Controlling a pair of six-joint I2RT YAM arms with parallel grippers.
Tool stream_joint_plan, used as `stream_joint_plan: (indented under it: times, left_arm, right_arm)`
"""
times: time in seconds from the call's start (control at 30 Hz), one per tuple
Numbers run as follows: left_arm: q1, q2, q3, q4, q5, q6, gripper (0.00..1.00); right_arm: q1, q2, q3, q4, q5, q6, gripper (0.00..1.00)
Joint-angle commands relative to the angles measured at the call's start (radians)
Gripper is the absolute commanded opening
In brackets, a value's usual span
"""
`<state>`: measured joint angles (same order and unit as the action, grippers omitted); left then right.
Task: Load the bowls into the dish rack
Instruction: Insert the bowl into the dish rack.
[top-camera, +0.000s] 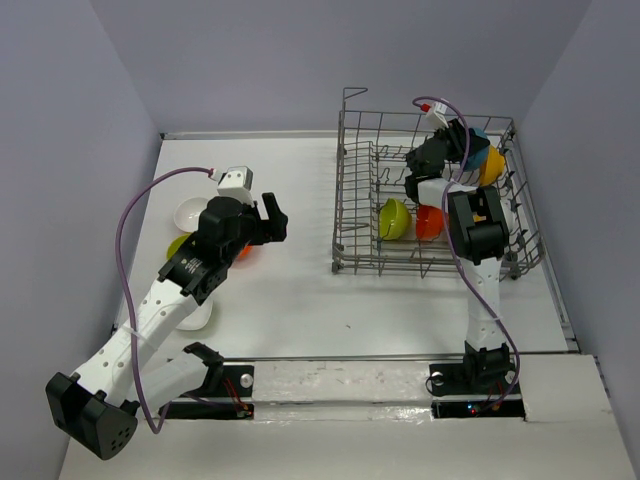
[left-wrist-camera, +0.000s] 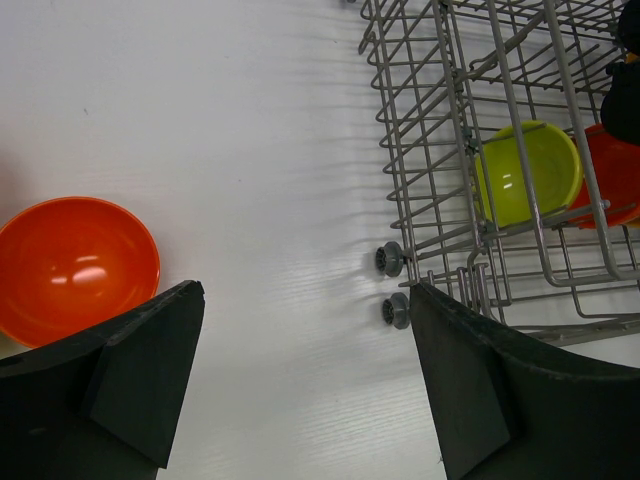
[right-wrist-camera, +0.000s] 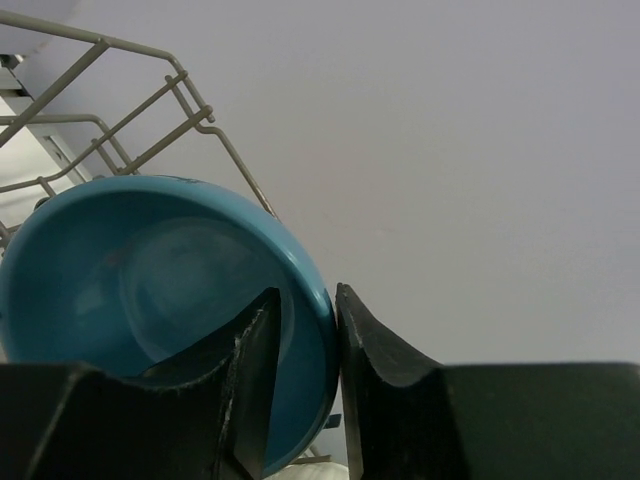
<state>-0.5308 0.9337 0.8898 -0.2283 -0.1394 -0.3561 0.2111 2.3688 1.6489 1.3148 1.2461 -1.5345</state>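
Nearest me, well left of the rack (top-camera: 420, 268), the left gripper (left-wrist-camera: 305, 380) hangs over the table with its fingers spread wide and nothing between them. An orange bowl (left-wrist-camera: 75, 265) sits just beside it, on the side away from the rack. More bowls wait out that way too, a white bowl (top-camera: 188, 212) among them.

In the rack's near row, a lime bowl (left-wrist-camera: 525, 175) and a red bowl (left-wrist-camera: 612, 165) stand on edge. In the rack's far right corner, the right gripper (right-wrist-camera: 306, 295) has the rim of a blue bowl (right-wrist-camera: 150, 280) between narrow fingers, one inside and one outside. I honestly can't tell if it's pinching or loose.

My read is that this is the drop-off. I'd make sure the bowl leans on the wires or on the yellow bowl (top-camera: 492, 168) next to it before letting go. Then I'd open just enough to clear the rim and lift straight out, so a finger doesn't hook it.

The right wrist view is the only one showing that rim between the fingers, since from above the arm covers it. The top view is the only one showing the bowls left of the rack together. The left wrist view catches just the orange one, plus the lime and red ones through the wires.
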Motion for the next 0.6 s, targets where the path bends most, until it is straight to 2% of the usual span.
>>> stream_joint_plan:
  times: [0.0,0.1,0.5,0.57]
  left_arm:
    - [-0.005,-0.01,-0.017,0.03,0.0,0.012,0.93]
    - [-0.006,-0.012,-0.015,0.03,0.001,0.014,0.93]
    - [-0.006,-0.012,-0.017,0.029,0.0,0.012,0.93]
    - [-0.006,-0.012,-0.017,0.029,0.0,0.012,0.93]
  right_arm:
    - [0.008,0.049,0.0,0.028,0.007,0.048,0.35]
    - [0.008,0.047,0.0,0.021,0.009,0.053,0.4]
    - [0.017,0.041,0.002,-0.049,0.027,0.111,0.41]
    - [0.017,0.041,0.005,-0.069,0.032,0.128,0.45]
